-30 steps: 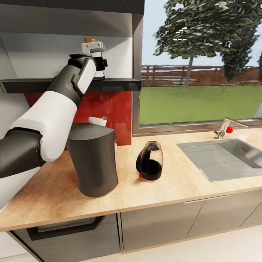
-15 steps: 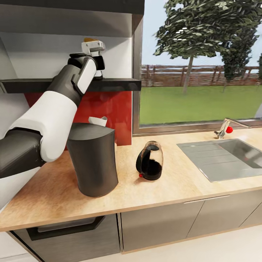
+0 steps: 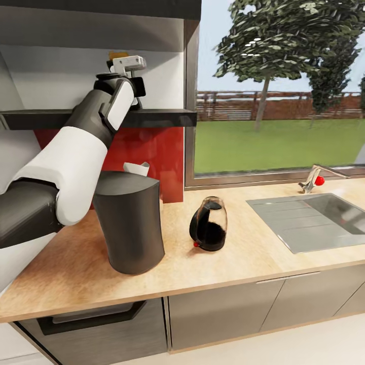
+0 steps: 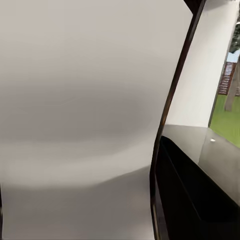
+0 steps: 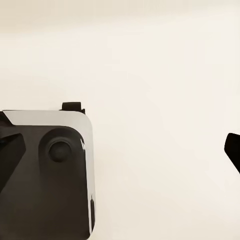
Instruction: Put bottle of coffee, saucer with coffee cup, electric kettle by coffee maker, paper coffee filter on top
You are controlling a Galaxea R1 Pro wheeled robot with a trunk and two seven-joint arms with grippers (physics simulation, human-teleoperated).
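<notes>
Head view shows one glass kettle [image 3: 208,225] standing on the wooden counter [image 3: 253,253], dark inside with a dark mass low in its body. Just beside it stands one dark coffee maker [image 3: 131,223], a single white paper filter [image 3: 136,169] poking up behind its top rim. On the black shelf [image 3: 162,117] above, the left claw [image 3: 133,86] is raised in front of the coffee bottle [image 3: 117,54], of which only a sliver of brown cap peeks above the wrist; whether the claw is clenched on it or released cannot be told. One steel sink [image 3: 314,220] with one tap [image 3: 312,182] sits well apart from these.
</notes>
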